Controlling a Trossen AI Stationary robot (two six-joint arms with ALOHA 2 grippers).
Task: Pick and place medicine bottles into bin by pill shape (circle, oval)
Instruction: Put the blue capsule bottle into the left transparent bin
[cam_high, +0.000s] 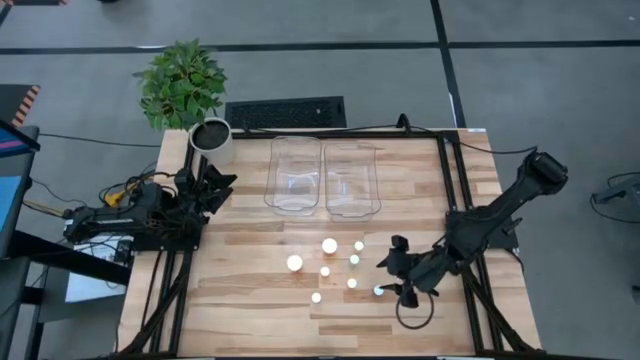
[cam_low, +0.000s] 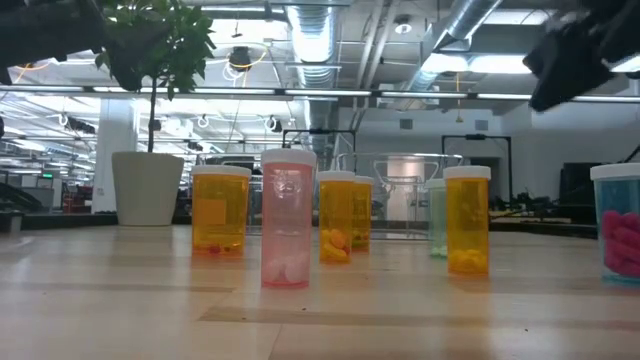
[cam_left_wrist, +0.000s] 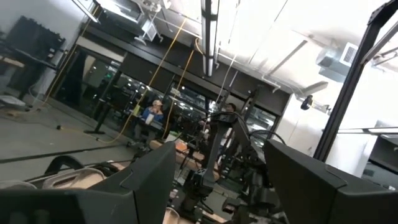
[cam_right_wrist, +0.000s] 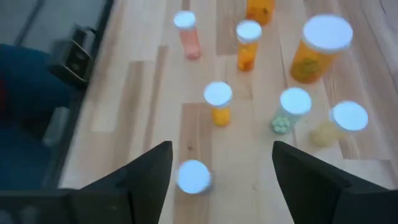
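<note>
The right claw (cam_high: 393, 272) is hovering over the near right part of the wooden surface (cam_high: 250, 300), just above the bottle (cam_high: 379, 291) standing nearest the right edge of the group. Its two dark fingers (cam_right_wrist: 146, 171) are standing spread wide, and nothing is sitting between them; the blue-bodied bottle with pink pills is showing below and between the fingers in the right wrist view, apart from both.

The medicine bottles are all standing upright on the surface, in a loose cluster in front of the two clear bins (cam_high: 322, 177). Two wider bottles are standing in the cluster: one (cam_high: 295, 263) on the left side and one (cam_high: 329, 245) farther back, nearest the bins. The narrower ones are standing around them: one (cam_high: 325, 271) in the middle, one (cam_high: 316, 297) nearest the front edge, one (cam_high: 351, 283) to its right, and two (cam_high: 356, 252) close together at the far right of the cluster. In the low view, the bodies are showing orange, pink and pale green, each under a white cap. Both bins are sitting side by side in the far middle of the surface, holding no bottles.

The left claw (cam_high: 218, 183) is resting at the far left of the surface, beside a white plant pot (cam_high: 211, 137), well apart from the bottles, with its fingers (cam_left_wrist: 143, 180) spread.
</note>
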